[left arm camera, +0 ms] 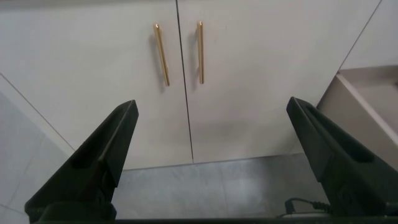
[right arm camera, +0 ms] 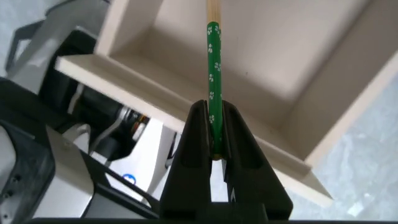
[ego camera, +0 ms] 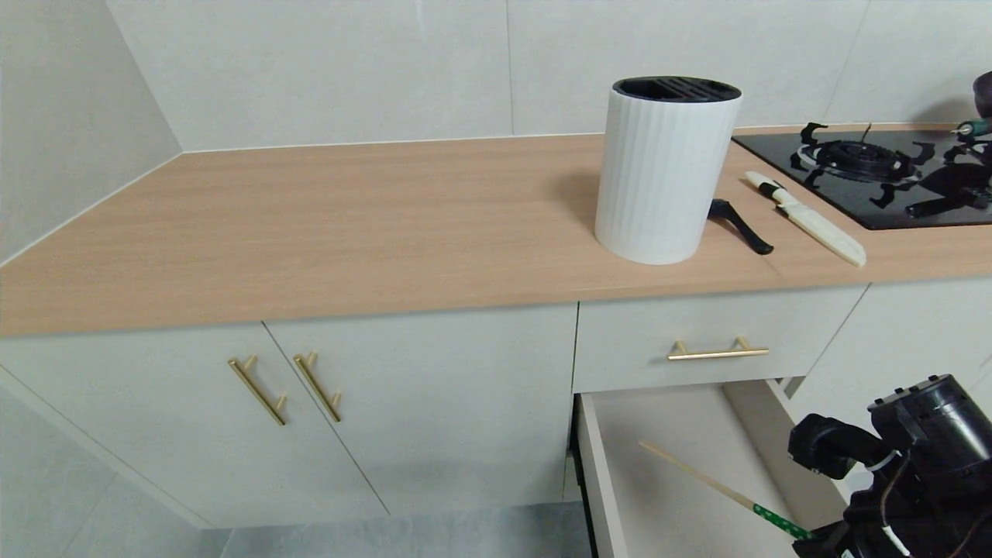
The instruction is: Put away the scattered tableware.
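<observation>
Head view, chopstick: your chopstick (ego camera: pixel 717 486) hung slanted over the open drawer (ego camera: pixel 601 465), green end toward the right arm. A knife (ego camera: pixel 806 218) lay on the worktop (ego camera: pixel 310 225) beside the white holder (ego camera: pixel 666 170).
Left wrist view, left pincer: your left pincer (left arm camera: pixel 211 106) stood wide and held nothing, facing the cupboard doors (left arm camera: pixel 249 93).
Right wrist view, right pincer: your right pincer (right arm camera: pixel 214 118) was clamped on the chopstick's green end.
Handling: judged light, stiff, thin and smooth. It could pivot or slip, so the hold by the patterned end suited you.
</observation>
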Available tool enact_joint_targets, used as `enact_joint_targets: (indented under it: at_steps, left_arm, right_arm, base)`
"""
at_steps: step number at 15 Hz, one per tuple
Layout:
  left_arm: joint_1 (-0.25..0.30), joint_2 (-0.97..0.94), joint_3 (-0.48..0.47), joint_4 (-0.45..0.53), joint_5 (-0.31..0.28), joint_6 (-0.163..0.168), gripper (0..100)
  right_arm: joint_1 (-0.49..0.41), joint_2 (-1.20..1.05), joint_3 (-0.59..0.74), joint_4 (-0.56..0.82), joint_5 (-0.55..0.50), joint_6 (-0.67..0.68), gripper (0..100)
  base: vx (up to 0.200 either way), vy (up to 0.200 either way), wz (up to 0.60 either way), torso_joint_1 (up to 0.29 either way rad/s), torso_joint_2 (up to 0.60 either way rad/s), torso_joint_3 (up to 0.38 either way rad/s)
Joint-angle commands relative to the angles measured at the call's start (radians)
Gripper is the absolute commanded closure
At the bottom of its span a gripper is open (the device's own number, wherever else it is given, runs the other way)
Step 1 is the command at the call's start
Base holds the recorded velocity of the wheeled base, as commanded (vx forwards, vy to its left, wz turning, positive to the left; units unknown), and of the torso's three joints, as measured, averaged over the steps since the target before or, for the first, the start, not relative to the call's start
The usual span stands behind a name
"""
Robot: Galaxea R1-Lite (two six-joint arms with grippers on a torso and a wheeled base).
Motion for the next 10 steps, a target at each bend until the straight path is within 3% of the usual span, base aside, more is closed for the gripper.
enact_joint_targets:
  at_steps: [1, 10]
  left_arm:
    - [0.0, 0.002, 0.0, 0.0, 0.0, 0.0, 0]
    - [0.0, 0.0, 0.0, 0.0, 0.0, 0.0, 0]
  right_arm:
    - [-0.009, 0.015, 0.002, -0.008, -0.001, -0.001, 100]
    - [-0.047, 0.01, 0.002, -0.049, -0.001, 0.001, 100]
  base:
    - [0.0, 0.0, 0.0, -0.198, 0.46, 0.242]
    - [0.0, 0.0, 0.0, -0.198, 0.47, 0.259]
